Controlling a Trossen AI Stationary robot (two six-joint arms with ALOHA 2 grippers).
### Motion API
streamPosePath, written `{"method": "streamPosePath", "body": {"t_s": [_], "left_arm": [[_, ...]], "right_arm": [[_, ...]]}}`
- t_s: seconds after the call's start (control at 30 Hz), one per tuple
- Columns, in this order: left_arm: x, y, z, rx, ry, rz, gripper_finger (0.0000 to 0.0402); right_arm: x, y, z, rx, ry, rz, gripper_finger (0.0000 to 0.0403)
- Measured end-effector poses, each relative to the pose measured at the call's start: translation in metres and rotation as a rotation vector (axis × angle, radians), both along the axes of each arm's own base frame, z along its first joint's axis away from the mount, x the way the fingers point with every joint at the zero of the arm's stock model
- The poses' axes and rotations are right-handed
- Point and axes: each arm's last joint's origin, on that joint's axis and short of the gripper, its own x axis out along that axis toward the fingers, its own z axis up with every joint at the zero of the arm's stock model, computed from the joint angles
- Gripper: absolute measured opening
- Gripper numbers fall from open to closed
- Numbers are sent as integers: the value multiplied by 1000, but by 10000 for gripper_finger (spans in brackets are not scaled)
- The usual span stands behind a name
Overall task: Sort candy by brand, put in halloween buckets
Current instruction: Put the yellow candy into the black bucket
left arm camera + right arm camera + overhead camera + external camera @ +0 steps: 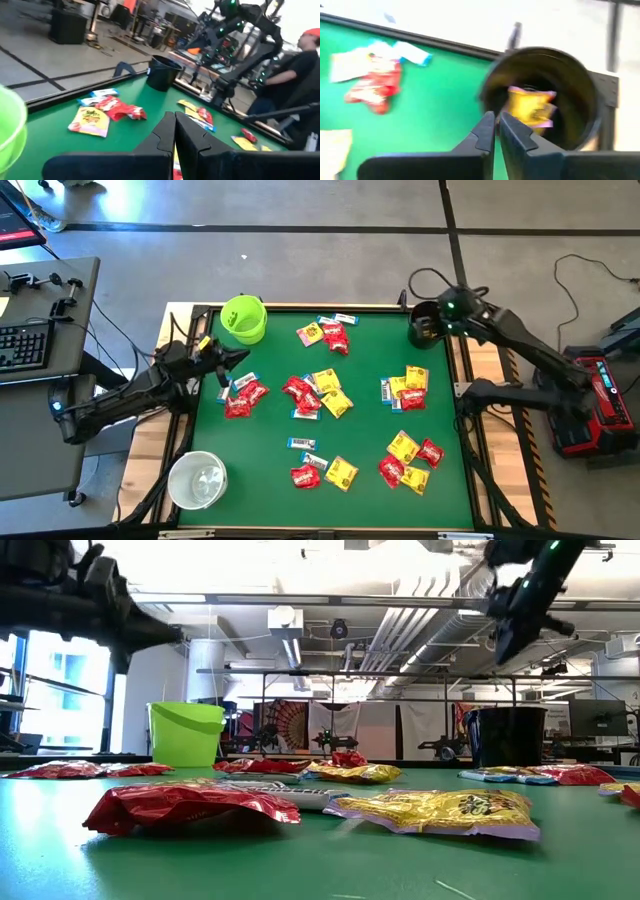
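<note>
Candy (318,395) lies scattered in small mixed heaps all over the green counter (365,430), red packets, yellow packets and slim white-and-blue bars together. Over at the black bucket (424,326), in the counter's far corner, the right tool (496,125) hangs just above the rim, its fingers nearly together and holding nothing. One yellow packet (532,107) sits inside that bucket, so yellow looks to be the brand claimed here. On the opposite side from the black bucket, the left tool (240,358) hovers over the nearest heap, beside the green bucket (243,319); fingers pinched close, and it seems empty, though the wrist view is too tight on the tips for me to be sure. The white bucket (197,480) waits diagonally across from the black one, near the counter's front edge. Buckets sit at the corners, which keeps the middle free for reaching. Plenty of bare green between heaps, but a raised rail borders the counter close behind the black bucket, so little slack there.
</note>
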Motion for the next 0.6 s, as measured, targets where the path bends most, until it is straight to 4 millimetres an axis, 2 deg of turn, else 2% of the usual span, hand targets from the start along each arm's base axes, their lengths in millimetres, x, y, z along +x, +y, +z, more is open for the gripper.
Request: {"method": "streamPosePath", "body": {"t_s": [0.23, 0.4, 0.6], "left_arm": [[22, 4, 28, 94, 117, -73, 0], [51, 7, 38, 128, 240, -152, 0], [92, 14, 40, 71, 387, -214, 0]], "right_arm": [[5, 41, 15, -56, -131, 176, 5], [14, 59, 17, -96, -144, 226, 2], [22, 74, 16, -116, -149, 264, 0]]}}
